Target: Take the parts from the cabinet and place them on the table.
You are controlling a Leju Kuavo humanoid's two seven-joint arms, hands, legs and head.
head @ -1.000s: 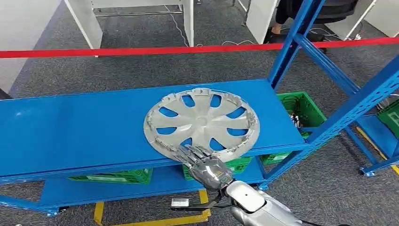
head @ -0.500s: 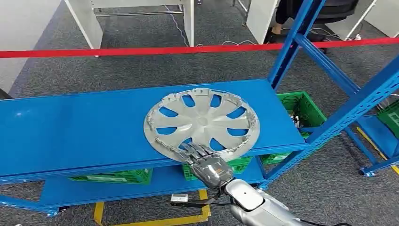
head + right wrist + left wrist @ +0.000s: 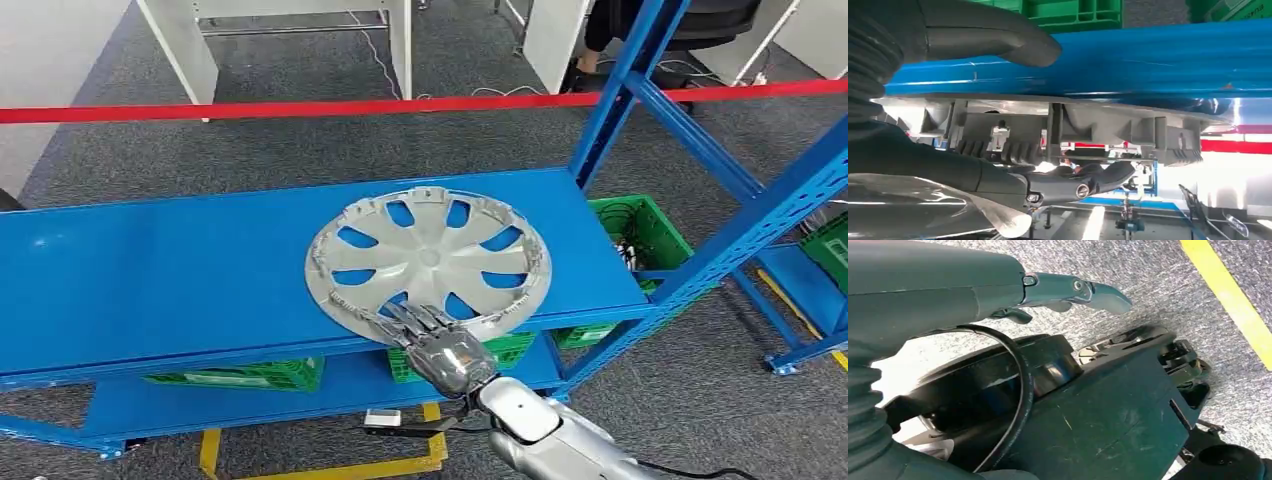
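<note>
A silver hubcap [image 3: 430, 262] lies flat on the blue cabinet shelf [image 3: 150, 280], its near rim at the shelf's front edge. My right hand [image 3: 440, 348] reaches in from below, and its fingers [image 3: 410, 320] lie spread on top of that near rim. In the right wrist view the dark fingers [image 3: 1068, 187] stretch along the hubcap's ribbed rim [image 3: 1048, 130], while the thumb [image 3: 998, 40] stays apart against the blue shelf edge [image 3: 1158, 60]. My left hand [image 3: 1068, 290] hangs by my side over the grey floor, fingers extended, holding nothing.
Green crates [image 3: 640, 235] stand on the lower shelf and floor under the cabinet. Blue uprights [image 3: 620, 90] rise at the right. A red tape [image 3: 300, 107] runs across behind the shelf. White table legs [image 3: 400, 40] stand beyond it. Yellow floor marking [image 3: 330, 465] lies below.
My right forearm has shifted slightly left and forward; the fingers stay on the hubcap's near rim. The hubcap has not moved.
</note>
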